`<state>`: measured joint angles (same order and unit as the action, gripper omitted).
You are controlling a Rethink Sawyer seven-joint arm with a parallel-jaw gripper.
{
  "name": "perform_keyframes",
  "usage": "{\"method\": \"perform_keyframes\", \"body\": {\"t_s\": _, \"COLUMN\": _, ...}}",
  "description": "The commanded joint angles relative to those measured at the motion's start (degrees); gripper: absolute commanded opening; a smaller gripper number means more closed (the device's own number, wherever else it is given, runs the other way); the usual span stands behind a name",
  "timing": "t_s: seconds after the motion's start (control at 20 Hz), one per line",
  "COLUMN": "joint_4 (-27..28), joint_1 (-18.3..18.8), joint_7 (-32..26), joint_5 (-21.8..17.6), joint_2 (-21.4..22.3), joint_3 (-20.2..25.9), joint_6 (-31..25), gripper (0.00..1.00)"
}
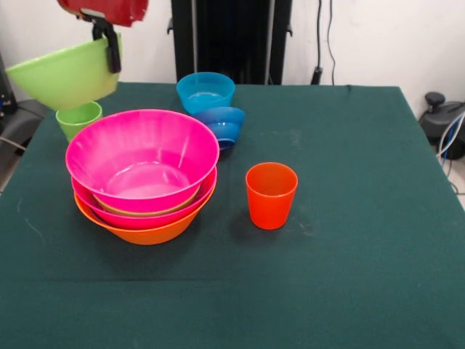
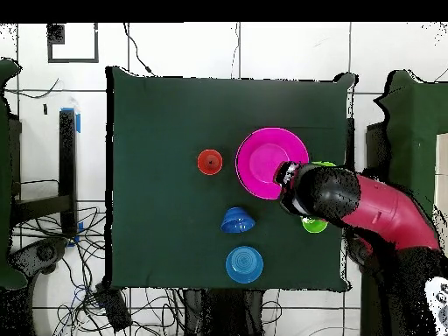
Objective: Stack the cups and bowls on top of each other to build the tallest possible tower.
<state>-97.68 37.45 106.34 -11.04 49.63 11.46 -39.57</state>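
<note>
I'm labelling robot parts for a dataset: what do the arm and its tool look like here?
The arm is a thick rounded tube, glossy red along its length and black toward the end near the table. The tool is small, black and narrow, hanging under a red housing with a pale grey part between them. No cables or markings on it show.

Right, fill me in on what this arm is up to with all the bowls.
The robot's hand is clamped on the rim of a green bowl, holding it tilted in the air at the table's edge, above the light green cup. Beside them stands the tower: an orange bowl lowest, then pink bowls nested on it with a yellowish rim showing between. The orange-red cup, a light blue bowl and a darker blue bowl tipped over beside it stand loose on the green table.
</note>
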Motion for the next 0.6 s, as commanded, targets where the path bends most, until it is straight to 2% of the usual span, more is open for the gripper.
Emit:
{"method": "perform_keyframes", "body": {"t_s": 0.05, "joint_4": 4.1, "joint_1": -5.2, "joint_7": 4.6, "joint_5": 1.5, "joint_2": -6.3, "joint_3": 3.8, "joint_6": -2.5, "gripper": 0.00}}
{"method": "perform_keyframes", "body": {"t_s": 0.3, "joint_4": 5.8, "joint_1": -8.2, "joint_7": 7.8, "joint_5": 2.8, "joint_2": -8.1, "joint_3": 2.2, "joint_6": -1.3, "gripper": 0.00}}
{"method": "perform_keyframes", "body": {"t_s": 0.6, "joint_4": 5.4, "joint_1": -9.2, "joint_7": 8.0, "joint_5": 4.8, "joint_2": -9.9, "joint_3": 1.8, "joint_6": 1.6, "gripper": 0.00}}
